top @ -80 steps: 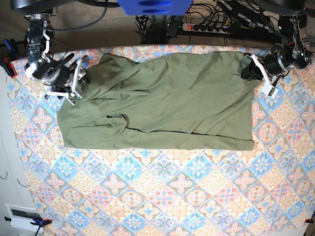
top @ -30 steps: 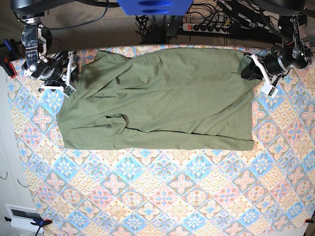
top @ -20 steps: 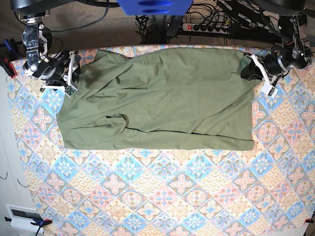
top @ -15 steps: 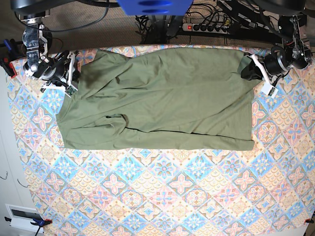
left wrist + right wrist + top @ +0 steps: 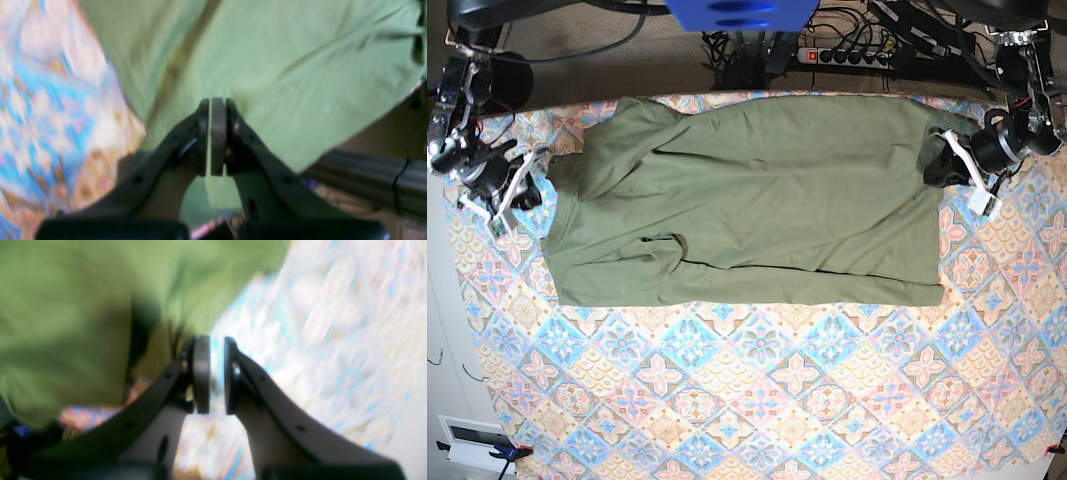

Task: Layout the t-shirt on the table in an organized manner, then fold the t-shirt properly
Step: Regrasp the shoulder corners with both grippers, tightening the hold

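olive t-shirt (image 5: 747,200) stretches between both tools, each clamped on an edge.

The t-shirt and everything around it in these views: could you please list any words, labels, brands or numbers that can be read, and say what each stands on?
None can be read.
The t-shirt: plain olive green, no print or label showing in any view.
The table: only a tile pattern of diamonds and medallions, no lettering.
The power strip behind the table: any markings are too small to read.
Both wrist views are too blurred to show any text.
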Controlling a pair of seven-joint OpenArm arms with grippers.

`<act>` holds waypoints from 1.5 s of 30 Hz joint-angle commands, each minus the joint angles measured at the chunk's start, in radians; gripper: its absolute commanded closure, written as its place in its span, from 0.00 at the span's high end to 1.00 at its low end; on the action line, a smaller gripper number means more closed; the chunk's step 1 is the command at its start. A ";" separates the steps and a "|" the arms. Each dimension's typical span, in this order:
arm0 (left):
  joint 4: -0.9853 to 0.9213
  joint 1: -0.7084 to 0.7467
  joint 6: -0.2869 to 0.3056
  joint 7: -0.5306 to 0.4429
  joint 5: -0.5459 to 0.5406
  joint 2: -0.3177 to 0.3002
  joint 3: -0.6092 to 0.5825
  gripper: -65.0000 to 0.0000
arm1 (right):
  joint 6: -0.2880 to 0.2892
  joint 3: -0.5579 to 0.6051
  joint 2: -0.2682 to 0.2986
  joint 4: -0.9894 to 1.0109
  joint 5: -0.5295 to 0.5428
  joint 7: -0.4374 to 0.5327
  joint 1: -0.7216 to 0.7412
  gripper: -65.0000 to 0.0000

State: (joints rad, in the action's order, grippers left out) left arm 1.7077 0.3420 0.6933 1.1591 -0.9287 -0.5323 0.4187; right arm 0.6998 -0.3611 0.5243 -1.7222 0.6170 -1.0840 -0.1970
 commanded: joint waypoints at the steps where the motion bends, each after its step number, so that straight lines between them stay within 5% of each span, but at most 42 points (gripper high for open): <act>1: 0.015 -0.011 0.005 -0.014 -0.016 -0.019 0.009 0.00 | -0.002 -0.011 0.029 -0.020 0.024 -0.002 0.038 0.10; 6: 0.015 -0.016 0.005 -0.014 -0.016 -0.019 0.009 0.00 | -0.002 -0.005 0.027 -0.017 0.022 -0.095 0.061 0.15; 13: 0.015 -0.010 0.005 -0.014 -0.016 -0.019 0.009 0.00 | -0.002 -0.006 0.026 -0.026 0.077 -0.135 -0.075 0.43; 20: 0.015 -0.010 0.005 -0.014 -0.016 -0.019 0.007 0.00 | -0.002 0.026 0.024 -0.025 0.243 -0.130 -0.091 0.44; 29: 0.015 -0.010 0.005 -0.014 -0.016 -0.019 0.006 0.00 | -0.002 0.047 -0.076 0.034 0.238 -0.129 -0.089 0.44; 45: 0.013 -0.010 0.005 -0.014 -0.014 -0.019 0.006 0.00 | -0.002 0.118 -0.094 0.090 0.238 -0.123 -0.045 0.44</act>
State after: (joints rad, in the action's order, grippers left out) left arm 1.7073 0.3378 0.6933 1.1629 -0.9237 -0.5316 0.4183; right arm 0.6960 -0.2363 0.4145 -1.6173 0.8322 -1.2236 -0.2520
